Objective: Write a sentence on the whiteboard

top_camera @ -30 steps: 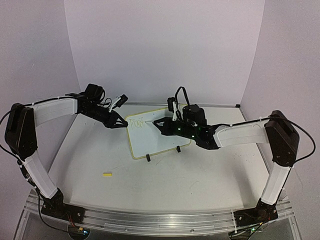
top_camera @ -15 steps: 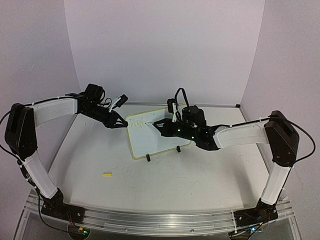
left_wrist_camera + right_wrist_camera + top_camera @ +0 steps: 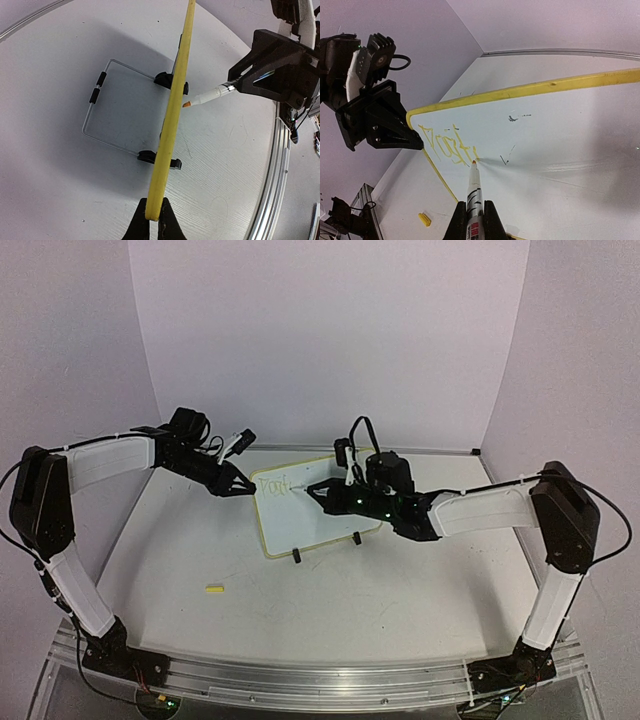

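Note:
The whiteboard [image 3: 300,522] stands tilted on two black feet at the table's middle; its yellow rim [image 3: 172,107] shows edge-on in the left wrist view. My left gripper [image 3: 152,220] is shut on the rim at the board's upper left corner [image 3: 412,120]. My right gripper [image 3: 474,212] is shut on a white marker [image 3: 474,187], whose orange tip touches the white face [image 3: 560,130]. The sentence [image 3: 447,145] is a few yellow letters in one line near that corner, ending at the tip. From above, the right gripper [image 3: 315,487] reaches over the board from the right.
A small yellow marker cap [image 3: 214,589] lies on the table in front of the board, left of centre. Behind the board runs its wire stand [image 3: 107,107]. A few dark smudges [image 3: 512,118] mark the board's face. Pale walls close in the table.
The right gripper has shifted slightly over the board with the marker, and the writing has grown a little. The left gripper has held still on the corner.

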Motion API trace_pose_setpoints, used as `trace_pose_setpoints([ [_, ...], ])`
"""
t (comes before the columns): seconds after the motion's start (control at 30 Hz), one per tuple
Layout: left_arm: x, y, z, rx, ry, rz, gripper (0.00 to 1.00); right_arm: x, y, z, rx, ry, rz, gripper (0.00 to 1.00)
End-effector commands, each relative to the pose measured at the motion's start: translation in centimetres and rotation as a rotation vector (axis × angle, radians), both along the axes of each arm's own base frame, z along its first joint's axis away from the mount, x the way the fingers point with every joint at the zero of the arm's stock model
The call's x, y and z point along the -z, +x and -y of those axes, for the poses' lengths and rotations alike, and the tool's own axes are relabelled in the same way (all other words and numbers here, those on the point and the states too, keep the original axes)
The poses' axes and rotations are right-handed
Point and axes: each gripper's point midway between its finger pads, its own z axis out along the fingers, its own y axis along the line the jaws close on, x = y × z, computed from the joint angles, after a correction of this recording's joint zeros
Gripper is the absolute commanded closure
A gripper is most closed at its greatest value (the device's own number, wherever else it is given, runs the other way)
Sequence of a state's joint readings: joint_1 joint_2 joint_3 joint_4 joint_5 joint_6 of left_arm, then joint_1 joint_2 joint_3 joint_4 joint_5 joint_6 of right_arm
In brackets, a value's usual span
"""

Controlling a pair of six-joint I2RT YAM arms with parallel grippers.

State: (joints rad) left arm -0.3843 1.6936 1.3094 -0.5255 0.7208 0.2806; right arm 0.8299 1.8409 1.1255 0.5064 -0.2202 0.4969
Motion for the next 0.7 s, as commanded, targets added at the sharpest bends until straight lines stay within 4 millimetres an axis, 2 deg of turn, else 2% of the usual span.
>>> trace_pose_setpoints([
  [0.0, 0.4, -0.5, 0.2, 0.008, 0.055, 0.005, 1.00, -5.3, -0.8, -0.2, -0.036, 0.074, 0.104, 1.00],
  [0.2, 0.5, -0.5, 0.1, 0.008, 0.056, 0.004, 1.00, -6.1, 0.0, -0.3, -0.008, 0.069, 0.129, 1.00],
  [0.67, 0.5, -0.5, 0.2, 0.010, 0.054, 0.001, 1.00, -3.8, 1.6, -0.8, 0.039, 0.021, 0.097, 1.00],
])
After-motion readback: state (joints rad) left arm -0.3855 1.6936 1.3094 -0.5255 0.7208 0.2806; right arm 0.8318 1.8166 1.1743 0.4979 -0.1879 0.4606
